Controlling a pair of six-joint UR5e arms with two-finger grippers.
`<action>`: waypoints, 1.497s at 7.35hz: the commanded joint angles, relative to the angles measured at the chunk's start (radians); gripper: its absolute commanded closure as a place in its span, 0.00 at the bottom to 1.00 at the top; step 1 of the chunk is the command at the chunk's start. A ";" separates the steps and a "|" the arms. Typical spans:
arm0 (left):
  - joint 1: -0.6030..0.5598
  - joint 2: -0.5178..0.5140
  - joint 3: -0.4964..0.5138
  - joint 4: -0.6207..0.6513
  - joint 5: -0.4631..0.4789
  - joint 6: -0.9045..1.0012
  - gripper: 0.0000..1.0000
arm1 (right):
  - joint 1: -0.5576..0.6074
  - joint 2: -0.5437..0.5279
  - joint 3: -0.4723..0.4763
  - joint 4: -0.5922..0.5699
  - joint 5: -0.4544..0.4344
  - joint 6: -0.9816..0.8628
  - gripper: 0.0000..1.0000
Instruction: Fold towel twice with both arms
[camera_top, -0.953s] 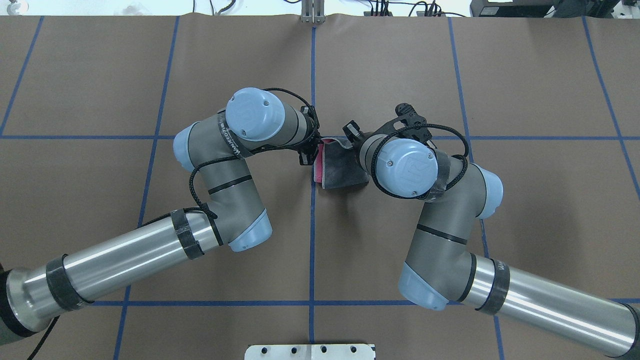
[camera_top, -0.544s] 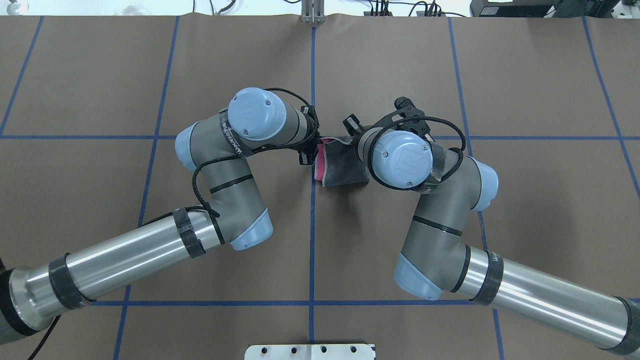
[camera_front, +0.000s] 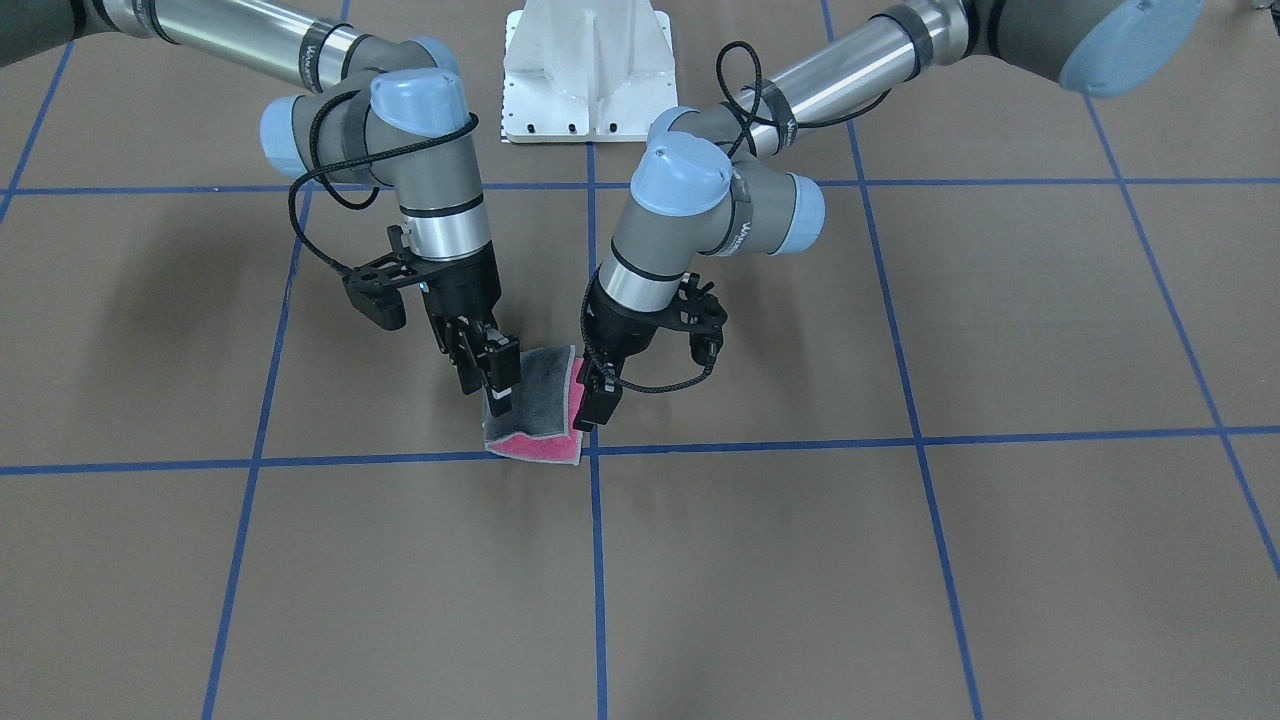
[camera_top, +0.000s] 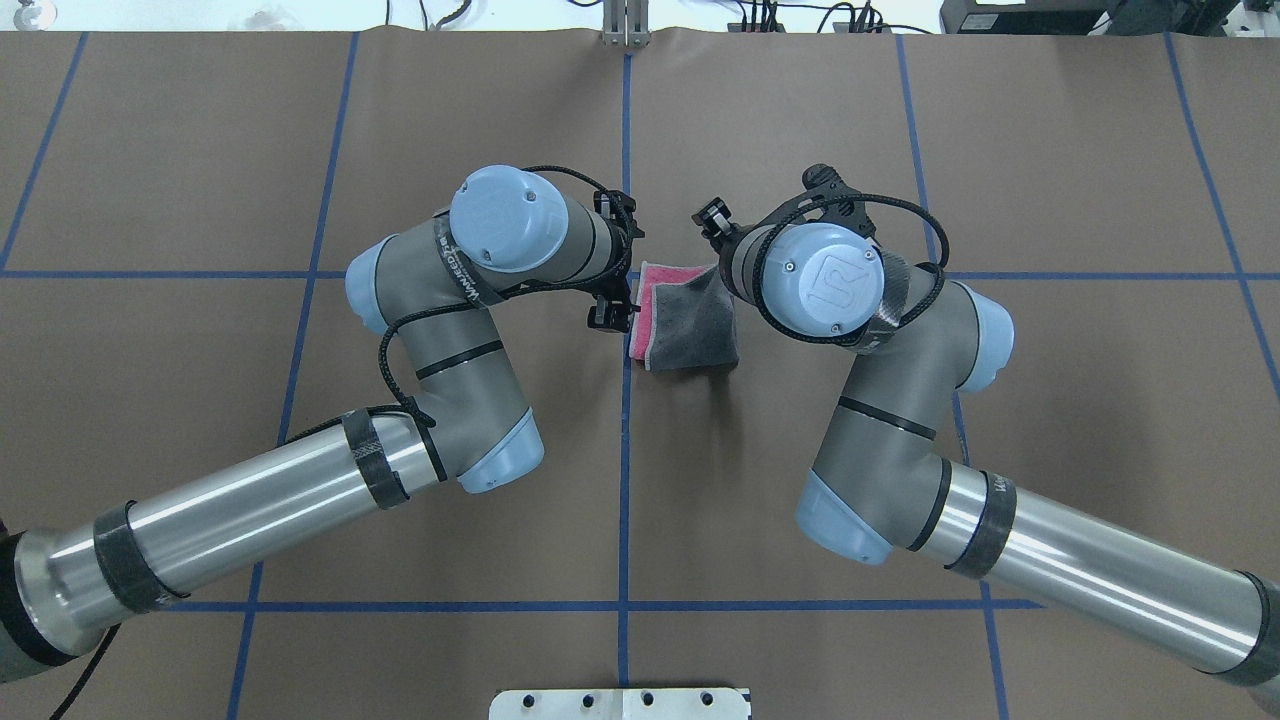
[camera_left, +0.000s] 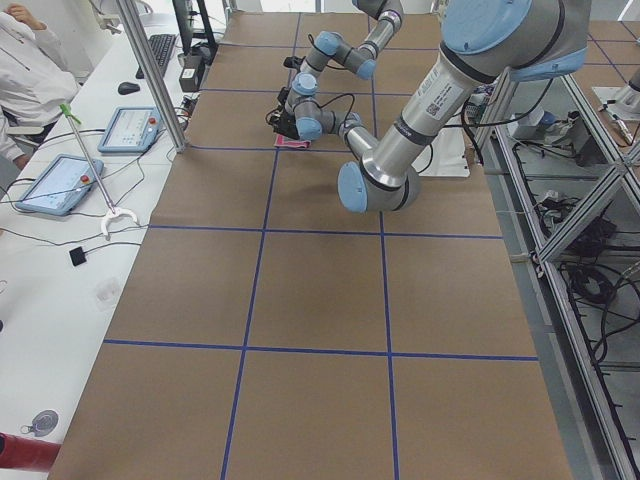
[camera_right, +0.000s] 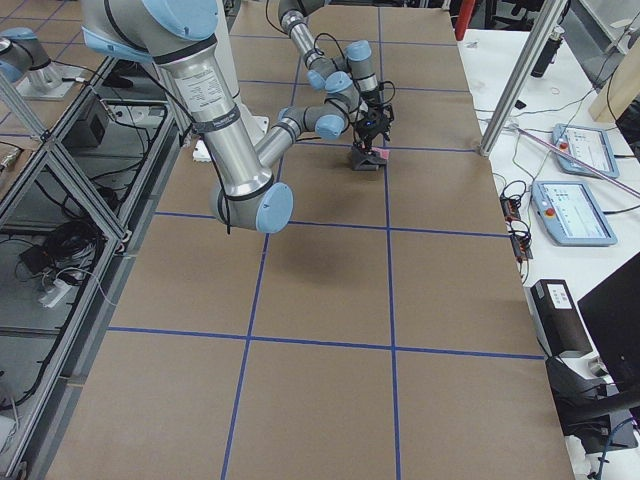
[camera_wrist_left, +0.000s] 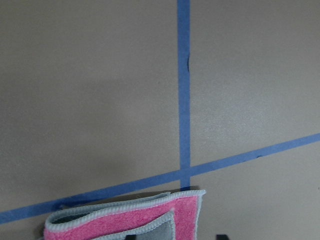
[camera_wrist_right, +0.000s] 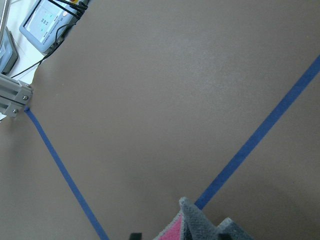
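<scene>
2 faces show on the towel (camera_top: 690, 325): dark grey on top, with a pink strip along its left edge in the overhead view. You'll see it lying folded on the brown table (camera_top: 200, 150), just right of the centre blue tape line (camera_top: 624, 150), between both arms. Left gripper (camera_front: 596, 405) sits at the pink edge, jaws apart. Right gripper (camera_front: 490, 390) is over the far right corner, jaws apart too, with a grey corner poking up between them.
</scene>
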 joint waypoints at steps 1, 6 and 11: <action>-0.005 0.002 -0.039 0.009 -0.058 0.146 0.00 | 0.031 -0.012 0.000 0.000 0.079 -0.165 0.01; -0.008 0.096 -0.423 0.663 -0.104 1.193 0.00 | 0.256 -0.163 -0.002 -0.015 0.502 -0.944 0.01; -0.225 0.452 -0.544 0.678 -0.206 1.994 0.00 | 0.631 -0.256 -0.231 -0.017 0.756 -1.711 0.01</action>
